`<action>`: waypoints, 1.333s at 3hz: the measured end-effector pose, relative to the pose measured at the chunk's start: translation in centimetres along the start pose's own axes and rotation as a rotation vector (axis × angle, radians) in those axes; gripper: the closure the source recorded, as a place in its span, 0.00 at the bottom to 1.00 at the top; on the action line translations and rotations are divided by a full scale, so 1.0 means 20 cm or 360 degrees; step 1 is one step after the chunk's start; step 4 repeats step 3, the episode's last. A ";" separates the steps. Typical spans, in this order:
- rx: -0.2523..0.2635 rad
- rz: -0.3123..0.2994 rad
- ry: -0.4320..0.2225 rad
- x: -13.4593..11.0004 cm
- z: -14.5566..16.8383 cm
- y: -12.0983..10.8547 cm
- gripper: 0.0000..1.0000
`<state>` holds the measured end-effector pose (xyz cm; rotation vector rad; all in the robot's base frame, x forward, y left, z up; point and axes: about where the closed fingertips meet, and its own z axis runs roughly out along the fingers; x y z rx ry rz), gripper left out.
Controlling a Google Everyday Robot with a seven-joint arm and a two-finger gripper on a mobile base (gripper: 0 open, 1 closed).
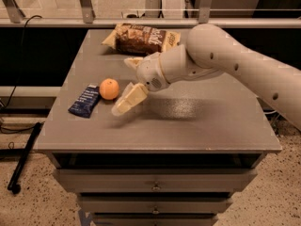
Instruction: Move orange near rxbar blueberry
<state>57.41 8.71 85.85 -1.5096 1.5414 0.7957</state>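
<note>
The orange (109, 89) sits on the grey table (197, 121) at its left side, just right of the dark navy rxbar blueberry (85, 100) and almost touching it. My gripper (123, 84) is open and empty just right of the orange. One cream finger (130, 98) points down-left toward the table in front of the orange. The other finger (133, 61) shows behind, near the snack bag. The white arm (225, 60) reaches in from the right.
A brown-and-cream crinkly snack bag (141, 39) lies at the table's back middle. Drawers (155, 185) sit under the tabletop. A black cable and rod (23, 159) lie on the floor at left. A rail (94, 21) runs behind the table.
</note>
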 end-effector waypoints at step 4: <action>0.0308 -0.0034 0.0025 0.07 -0.85 -0.04 0.00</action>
